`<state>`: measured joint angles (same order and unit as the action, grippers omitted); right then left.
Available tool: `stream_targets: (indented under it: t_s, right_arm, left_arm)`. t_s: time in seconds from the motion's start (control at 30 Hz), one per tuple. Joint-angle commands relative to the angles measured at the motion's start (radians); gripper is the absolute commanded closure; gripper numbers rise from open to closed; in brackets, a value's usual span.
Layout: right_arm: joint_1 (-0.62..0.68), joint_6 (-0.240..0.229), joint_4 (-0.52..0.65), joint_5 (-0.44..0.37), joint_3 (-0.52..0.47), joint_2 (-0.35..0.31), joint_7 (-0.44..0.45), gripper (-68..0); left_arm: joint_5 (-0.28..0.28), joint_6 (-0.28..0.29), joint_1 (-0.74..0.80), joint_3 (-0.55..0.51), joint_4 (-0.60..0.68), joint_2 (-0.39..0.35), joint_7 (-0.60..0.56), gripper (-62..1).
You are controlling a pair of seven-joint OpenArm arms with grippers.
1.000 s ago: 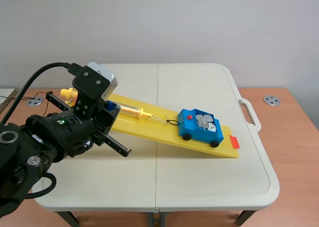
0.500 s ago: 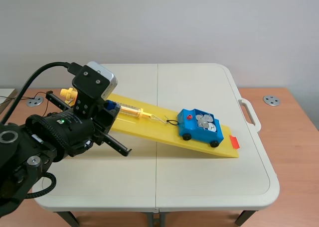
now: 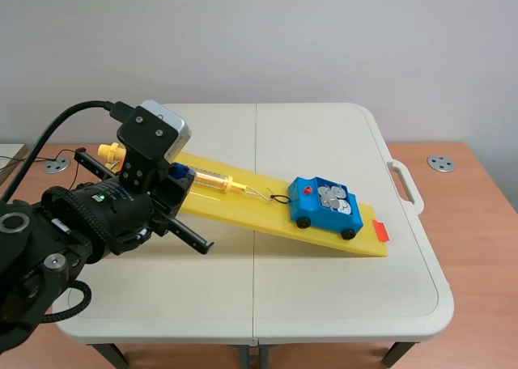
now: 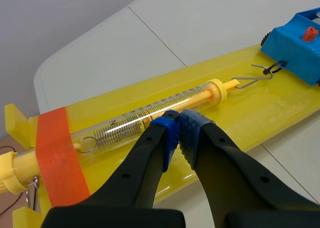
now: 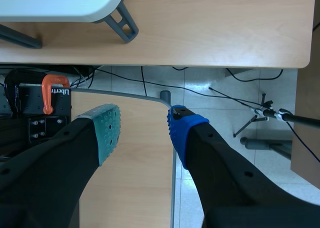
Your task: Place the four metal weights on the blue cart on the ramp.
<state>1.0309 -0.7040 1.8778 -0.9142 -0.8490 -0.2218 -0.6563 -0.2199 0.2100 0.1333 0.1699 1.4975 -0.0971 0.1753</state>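
Observation:
The blue cart (image 3: 324, 206) stands low on the yellow ramp (image 3: 251, 211), and several round metal weights (image 3: 335, 199) lie in its tray. A wire hook (image 4: 256, 76) links the cart (image 4: 300, 35) to a clear spring scale (image 4: 150, 115) with yellow ends that lies along the ramp (image 4: 280, 108). My left gripper (image 4: 178, 124) is shut with nothing between its pads, and its tips are right over the scale's tube. In the scene view that gripper (image 3: 178, 175) sits at the ramp's upper part. My right gripper (image 5: 142, 133) is open and holds nothing, off the table and facing the floor.
An orange tape band (image 4: 60, 153) crosses the ramp's high end, and a small orange stop (image 3: 380, 231) marks its low end. The white folding table (image 3: 324, 296) stretches around the ramp. Below the right gripper are a wooden surface, cables and an orange clamp (image 5: 49, 90).

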Motion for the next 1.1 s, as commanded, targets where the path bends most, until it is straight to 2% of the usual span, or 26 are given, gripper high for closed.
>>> stream_targets:
  t_s: [0.0,0.43,0.67,0.77,0.83,1.07]
  right_arm:
    - [0.019,-0.042,0.087,-0.088,-0.05,-0.005,0.059,-24.0]
    - [0.019,-0.042,0.087,-0.089,-0.05,-0.005,0.06,-24.0]
    - [-0.008,-0.042,0.088,-0.089,-0.049,-0.019,0.098,-24.0]
    - [-0.052,-0.042,0.088,-0.089,-0.048,-0.04,0.098,-24.1]
    - [-0.085,-0.042,0.088,-0.09,-0.048,-0.058,0.099,-27.6]
    - [-0.198,-0.042,0.088,-0.119,-0.029,-0.111,0.117,-46.7]
  left_arm:
    - [0.035,-0.044,-0.037,-0.011,0.092,0.019,-0.15,-2.7]
    - [0.037,-0.044,-0.037,-0.011,0.092,0.018,-0.15,-2.7]
    - [0.126,-0.039,-0.021,-0.011,0.13,-0.01,-0.114,-4.3]
    - [0.136,-0.04,0.01,-0.011,0.2,-0.042,-0.08,-7.7]
    - [0.152,-0.04,0.037,-0.011,0.256,-0.068,-0.044,-11.0]
    - [0.157,-0.04,0.186,-0.015,0.435,-0.123,-0.017,-38.2]
